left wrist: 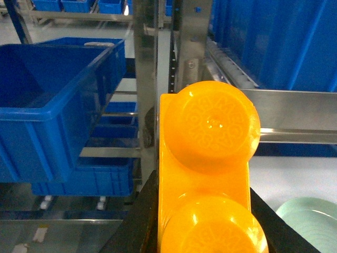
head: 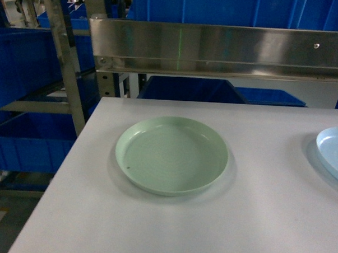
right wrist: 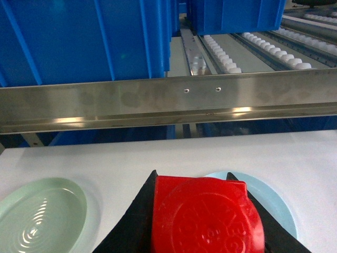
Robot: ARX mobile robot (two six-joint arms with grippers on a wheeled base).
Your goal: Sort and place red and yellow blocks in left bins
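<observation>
Orange-yellow two-stud brick [left wrist: 208, 174]: fills the centre and lower middle of the left wrist view, studs facing the camera, clamped between the black fingers [left wrist: 138, 221] of the left gripper [left wrist: 205, 232], one finger at each lower side of the brick.

Red brick [right wrist: 205, 216]: bottom centre of the right wrist view, embossed round stud face toward the camera, clamped between the black fingers [right wrist: 131, 221] of the right gripper [right wrist: 202, 226].

Pale green plate [head: 171, 154]: centre of the head view, on the white table [head: 254, 220]; a small dark speck on its left inner floor. Also visible at lower left of the right wrist view and at the lower right corner of the left wrist view.

Light blue plate [head: 333, 151]: right edge of the head view, cut off by the frame; in the right wrist view it lies behind the red brick.

Blue plastic bins [left wrist: 47, 110]: left of the left wrist view, on a metal rack; more fill the top of the head view.

Steel rail [head: 217, 50]: spans the upper part of the head view, beyond the table's far edge.

Neither gripper shows in the head view.
</observation>
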